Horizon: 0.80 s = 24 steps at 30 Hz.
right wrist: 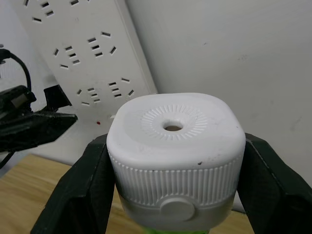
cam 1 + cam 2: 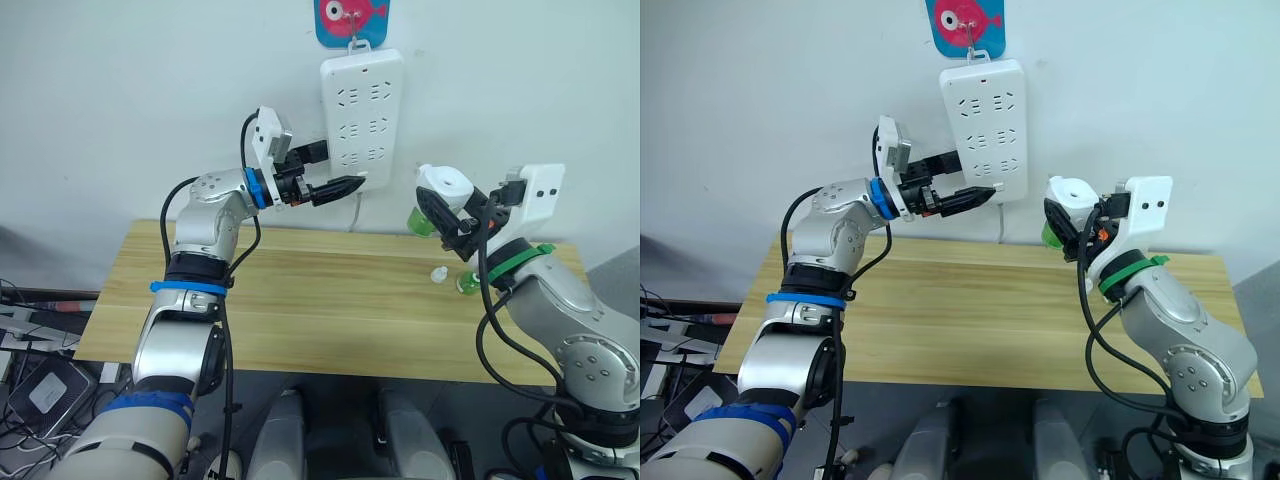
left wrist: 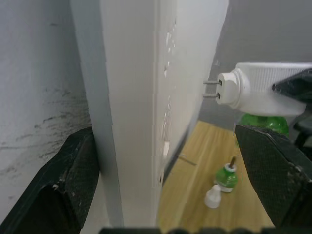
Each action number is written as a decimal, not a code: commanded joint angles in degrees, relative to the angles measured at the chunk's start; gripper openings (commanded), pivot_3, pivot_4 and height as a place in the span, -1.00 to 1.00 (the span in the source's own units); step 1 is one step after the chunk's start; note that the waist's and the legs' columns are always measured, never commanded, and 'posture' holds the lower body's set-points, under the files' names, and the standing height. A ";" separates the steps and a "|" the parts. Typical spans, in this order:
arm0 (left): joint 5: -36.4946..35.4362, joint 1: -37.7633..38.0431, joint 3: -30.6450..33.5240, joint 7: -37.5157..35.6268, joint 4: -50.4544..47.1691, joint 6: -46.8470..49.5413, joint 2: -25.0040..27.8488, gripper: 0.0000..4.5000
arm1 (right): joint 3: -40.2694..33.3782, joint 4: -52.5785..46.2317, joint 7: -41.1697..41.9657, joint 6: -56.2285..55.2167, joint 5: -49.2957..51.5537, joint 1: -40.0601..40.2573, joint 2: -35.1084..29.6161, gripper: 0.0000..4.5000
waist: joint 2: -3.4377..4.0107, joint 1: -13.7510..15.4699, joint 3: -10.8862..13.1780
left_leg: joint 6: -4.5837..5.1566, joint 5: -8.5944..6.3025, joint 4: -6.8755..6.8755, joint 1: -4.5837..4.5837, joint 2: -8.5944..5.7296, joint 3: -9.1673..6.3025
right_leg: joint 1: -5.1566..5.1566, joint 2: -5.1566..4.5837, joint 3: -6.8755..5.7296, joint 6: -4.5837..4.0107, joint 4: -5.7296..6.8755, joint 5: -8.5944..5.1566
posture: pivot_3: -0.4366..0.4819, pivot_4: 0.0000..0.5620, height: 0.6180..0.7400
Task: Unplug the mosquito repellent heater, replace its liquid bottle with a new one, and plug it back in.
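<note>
Left eye view: left arm raised from the elbow, forearm reaching toward the wall, left hand point(image 2: 345, 185) level at the lower corner of the hanging power strip point(image 2: 362, 110). Right arm bent up over the far right end of the counter point(image 2: 300, 300), right hand point(image 2: 447, 207) clamped on the mosquito repellent heater point(image 2: 444, 183), held in the air well apart from the strip, green liquid bottle point(image 2: 421, 222) fitted beneath it. On the counter below, a second green bottle point(image 2: 467, 283) uncapped, small white cap point(image 2: 438, 274) just beside it.

Right eye view: same poses; left hand's black tips close against the strip's lower edge.

Left wrist view: fingers point(image 3: 63, 185) spread wide on either side of the strip's edge, whether touching it cannot be told. Heater beyond, two metal prongs point(image 3: 210, 88) pointing toward the strip's face, short of it.

Right wrist view: two black fingers point(image 1: 85, 180) pressed on both sides of the heater, round vent hole point(image 1: 171, 128) facing up.
</note>
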 commanded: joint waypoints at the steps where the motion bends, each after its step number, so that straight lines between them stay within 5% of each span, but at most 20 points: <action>1: -3.08 -0.74 1.75 -0.94 -3.30 3.96 0.73 0.58 | -1.95 -3.60 0.61 0.40 2.48 -0.22 -1.24 0.34 | 0.00 -0.04 0.00 | 0.00 0.00 0.00 0.00 0.01 -0.01 | 0.00 0.00 -0.01 0.00 0.00 0.00 | -0.10 -0.07 1.00; 9: -4.41 -1.13 2.53 -0.09 -4.19 7.31 -0.20 -0.42 | 0.48 -4.77 -1.93 4.68 9.50 -2.84 -1.45 0.34 | 0.00 -0.06 0.00 | 0.01 0.00 0.00 -0.01 0.02 -0.03 | 0.00 0.00 -0.03 0.00 0.00 0.00 | -0.11 -0.05 1.00; 24: -3.35 -0.72 2.28 0.36 -4.67 7.12 -0.05 -0.42 | 5.69 -1.71 -6.85 4.66 3.68 -9.64 3.49 0.34 | 0.00 -0.06 0.00 | 0.01 0.00 0.03 -0.04 0.00 -0.04 | 0.00 -0.02 -0.03 0.00 -0.02 0.00 | -0.11 -0.04 1.00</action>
